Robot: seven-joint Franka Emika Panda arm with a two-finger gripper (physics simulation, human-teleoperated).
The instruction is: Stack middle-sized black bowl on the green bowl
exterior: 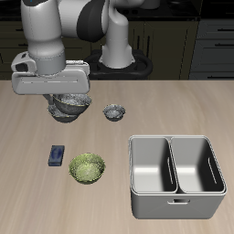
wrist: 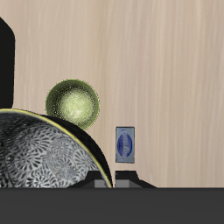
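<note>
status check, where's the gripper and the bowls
Gripper low over dark bowls at table's back, grip state unclear. Green bowl empty nearer the front, blue box beside it.

Green bowl (exterior: 87, 167) beside blue box (exterior: 57, 155)

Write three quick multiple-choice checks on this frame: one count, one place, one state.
1. How many compartments does the grey bin have?
A one
B two
C three

2. Where is the blue box?
A inside the grey bin
B beside the green bowl
C on the grey bin's rim

3. What state is the green bowl in?
A upside down
B full
C upright and empty

Answers:
1. B, one divider splits the bin into two.
2. B, the box lies on the tabletop next to the bowl in both views.
3. C, its patterned inside shows bare.
</note>
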